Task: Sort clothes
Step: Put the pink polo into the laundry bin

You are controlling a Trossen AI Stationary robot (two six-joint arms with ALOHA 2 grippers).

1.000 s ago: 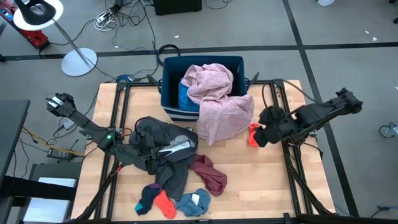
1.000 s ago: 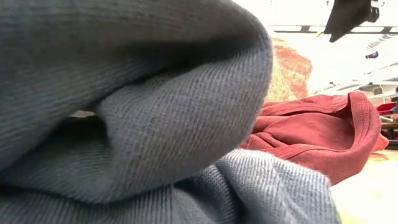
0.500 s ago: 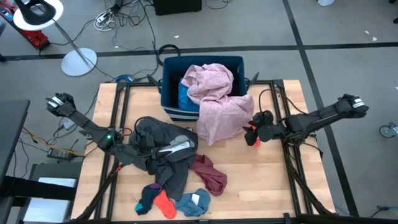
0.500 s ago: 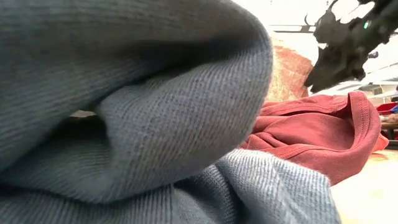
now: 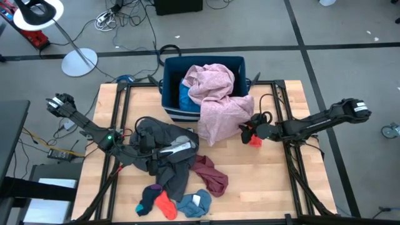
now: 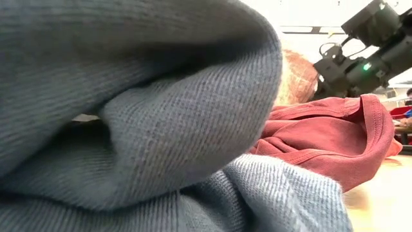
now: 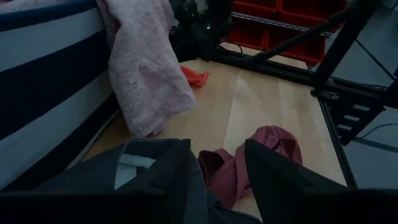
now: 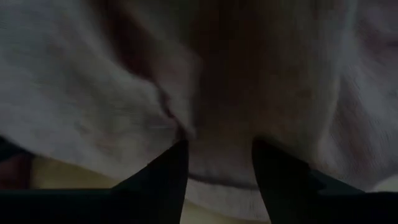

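At table centre-right, right end effector [image 5: 247,131] sits at hem of pink garment [image 5: 219,103] draped over blue bin [image 5: 169,94], fingers [image 8: 161,180] apart, w/ cloth betw. them, orange-red piece [image 5: 255,140] just beside. Left end effector [image 5: 187,147] hovers part open above dark grey heap [image 5: 159,153]; maroon item [image 5: 209,175] nearby.

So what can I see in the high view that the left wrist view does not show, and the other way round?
Only the high view shows the small socks at the table's near edge and the lamp stand on the floor. Only the left wrist view shows the red bins beyond the table. Both show the pink garment hanging over the striped blue bin, the orange-red piece beside it, the maroon garment, and the left gripper with fingers open over the dark clothes.
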